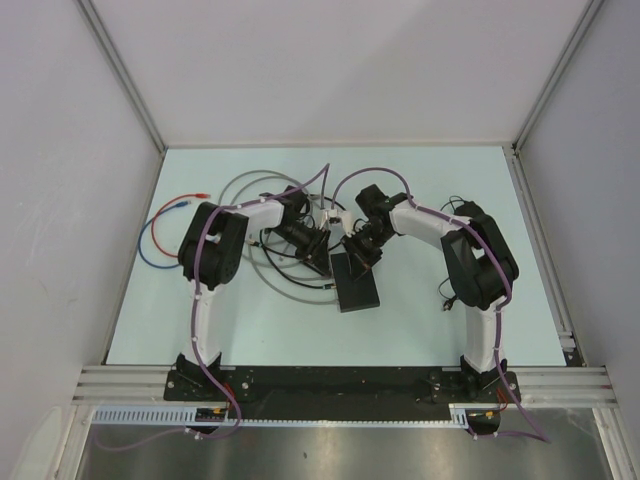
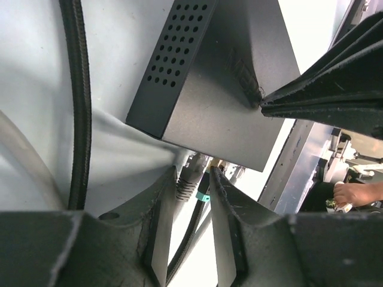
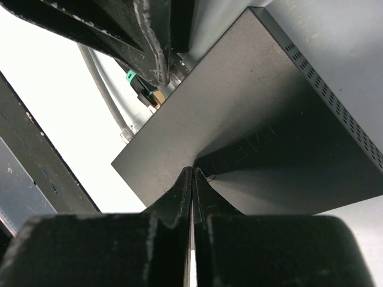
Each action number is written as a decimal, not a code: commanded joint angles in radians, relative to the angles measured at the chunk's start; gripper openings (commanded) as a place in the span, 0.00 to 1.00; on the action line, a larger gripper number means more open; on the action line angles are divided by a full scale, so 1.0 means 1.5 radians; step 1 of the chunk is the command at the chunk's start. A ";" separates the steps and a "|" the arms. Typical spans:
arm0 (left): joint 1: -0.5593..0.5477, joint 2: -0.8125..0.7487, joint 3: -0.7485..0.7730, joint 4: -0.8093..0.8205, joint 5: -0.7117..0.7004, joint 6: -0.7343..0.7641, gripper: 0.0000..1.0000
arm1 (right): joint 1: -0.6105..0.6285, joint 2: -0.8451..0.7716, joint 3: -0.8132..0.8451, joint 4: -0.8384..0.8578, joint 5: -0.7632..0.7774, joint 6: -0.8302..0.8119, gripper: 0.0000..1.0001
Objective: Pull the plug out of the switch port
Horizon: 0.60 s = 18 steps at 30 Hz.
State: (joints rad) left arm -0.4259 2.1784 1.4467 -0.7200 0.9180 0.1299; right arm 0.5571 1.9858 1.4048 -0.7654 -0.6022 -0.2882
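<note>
The switch (image 1: 357, 283) is a flat matte-black box lying mid-table; its top and perforated side fill the left wrist view (image 2: 221, 89) and the right wrist view (image 3: 251, 119). At its port edge sit a grey-booted plug (image 2: 187, 182) and a black plug with a teal tab (image 2: 204, 186), both still in their sockets. My left gripper (image 2: 192, 173) (image 1: 324, 250) is narrowed onto these plugs, each finger touching one. My right gripper (image 3: 193, 170) (image 1: 360, 250) is shut, its tips pressed on the switch's top. The teal-tabbed plug (image 3: 140, 86) also shows under the left fingers.
Grey cable loops (image 1: 250, 205) lie behind and left of the switch. A blue and red cable (image 1: 155, 235) curls at the far left, and a thin black cable (image 1: 452, 208) sits by the right arm. A black braided cable (image 2: 75, 107) runs beside the switch. Walls enclose the table.
</note>
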 commanded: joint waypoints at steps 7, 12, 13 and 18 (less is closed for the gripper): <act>-0.047 0.051 0.030 -0.014 -0.078 0.004 0.37 | 0.008 -0.002 -0.005 0.004 0.024 -0.004 0.00; -0.047 0.057 0.027 -0.017 -0.110 0.001 0.18 | 0.008 -0.006 -0.004 0.004 0.024 -0.003 0.00; -0.047 0.056 0.026 -0.015 -0.116 -0.001 0.15 | 0.008 -0.007 -0.004 0.004 0.025 -0.003 0.00; -0.047 0.058 0.030 -0.021 -0.139 -0.007 0.00 | 0.008 -0.006 -0.004 0.006 0.024 -0.002 0.00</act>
State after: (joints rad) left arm -0.4683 2.2093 1.5032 -0.7631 0.8864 0.1047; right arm 0.5636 1.9858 1.4048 -0.7681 -0.6014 -0.2882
